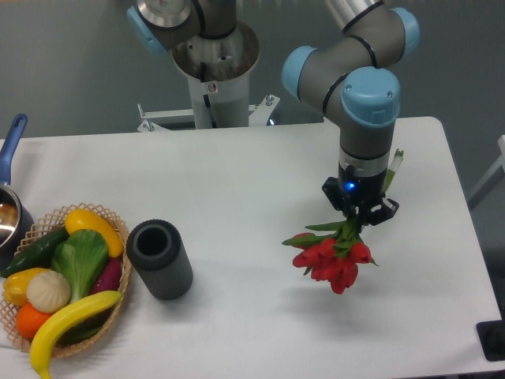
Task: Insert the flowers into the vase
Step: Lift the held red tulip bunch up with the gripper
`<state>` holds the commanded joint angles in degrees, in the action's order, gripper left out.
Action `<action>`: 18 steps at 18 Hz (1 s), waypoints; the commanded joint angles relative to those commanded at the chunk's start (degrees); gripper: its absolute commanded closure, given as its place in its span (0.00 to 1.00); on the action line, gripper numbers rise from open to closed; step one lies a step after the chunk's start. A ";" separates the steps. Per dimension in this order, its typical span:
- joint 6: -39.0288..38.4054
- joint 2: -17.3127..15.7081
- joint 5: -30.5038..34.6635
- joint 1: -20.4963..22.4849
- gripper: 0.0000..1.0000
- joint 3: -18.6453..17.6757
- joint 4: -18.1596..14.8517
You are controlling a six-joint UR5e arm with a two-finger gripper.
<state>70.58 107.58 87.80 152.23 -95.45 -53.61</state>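
Note:
The flowers (333,257), a bunch of red tulips with green leaves, hang in my gripper (357,219) at the right of the table, heads down and toward the front, lifted off the surface with a shadow beneath. The stem ends (394,164) stick up behind the gripper. The gripper is shut on the stems just above the leaves. The vase (160,258), a dark grey ribbed cylinder with a round open mouth, stands on the table far to the left of the gripper, beside the wicker basket. Its mouth is empty.
A wicker basket (116,306) with fruit and vegetables, including a banana (67,322), sits at the front left, touching or nearly touching the vase. A blue-handled pot (9,207) is at the left edge. The arm's base (213,75) stands behind the table.

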 joint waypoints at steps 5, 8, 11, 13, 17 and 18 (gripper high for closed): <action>-0.09 -0.79 -0.44 -0.35 0.97 -0.53 0.00; -0.18 -0.97 -0.61 -1.32 0.97 0.35 0.09; -0.61 -1.49 -4.55 -1.41 0.97 2.01 0.26; -0.70 -1.85 -8.59 -1.14 0.97 3.25 0.35; -1.40 -3.95 -16.68 -0.09 0.97 3.25 0.88; -2.71 -4.65 -19.31 0.78 0.97 3.25 0.88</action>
<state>67.86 102.93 68.49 153.01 -92.20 -52.73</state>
